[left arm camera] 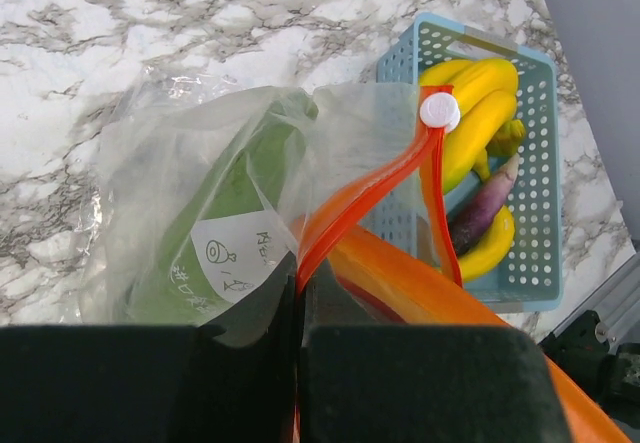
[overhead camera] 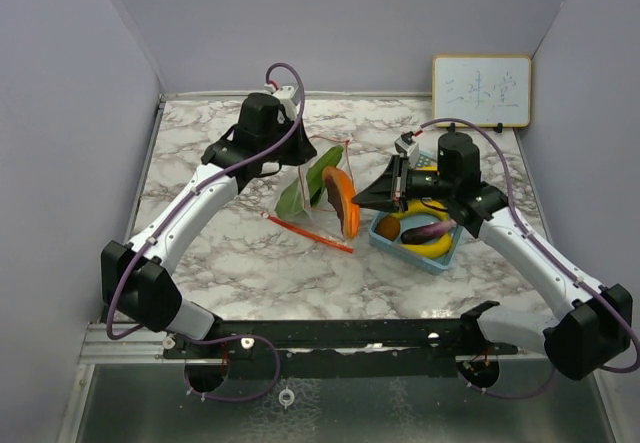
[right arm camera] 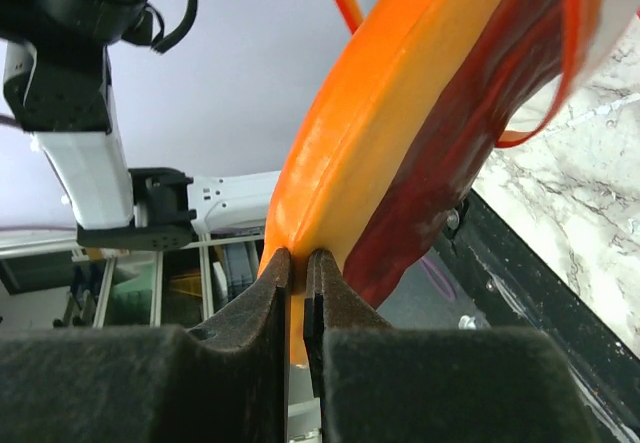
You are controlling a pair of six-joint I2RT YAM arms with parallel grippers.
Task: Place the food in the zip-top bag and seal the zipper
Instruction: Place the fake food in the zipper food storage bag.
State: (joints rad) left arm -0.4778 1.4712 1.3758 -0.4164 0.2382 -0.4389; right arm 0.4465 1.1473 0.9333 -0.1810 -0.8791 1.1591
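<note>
The clear zip-top bag (left arm camera: 200, 163) has an orange-red zipper strip (left arm camera: 365, 188) and a white slider (left arm camera: 439, 111), and a long green vegetable lies inside it. My left gripper (left arm camera: 298, 288) is shut on the bag's zipper edge and holds it up (overhead camera: 298, 158). My right gripper (right arm camera: 298, 263) is shut on the edge of the orange and dark red piece of food (right arm camera: 400, 113) and holds it at the bag's mouth (overhead camera: 343, 201). Yellow bananas (left arm camera: 480, 113), the purple eggplant (left arm camera: 482, 213) and a small brown piece (overhead camera: 390, 227) lie in the light blue basket (left arm camera: 540, 178).
The basket (overhead camera: 440, 259) stands on the marble table right of the bag, under my right arm. A small whiteboard (overhead camera: 481, 90) leans on the back wall at the right. Grey walls close in the table on three sides.
</note>
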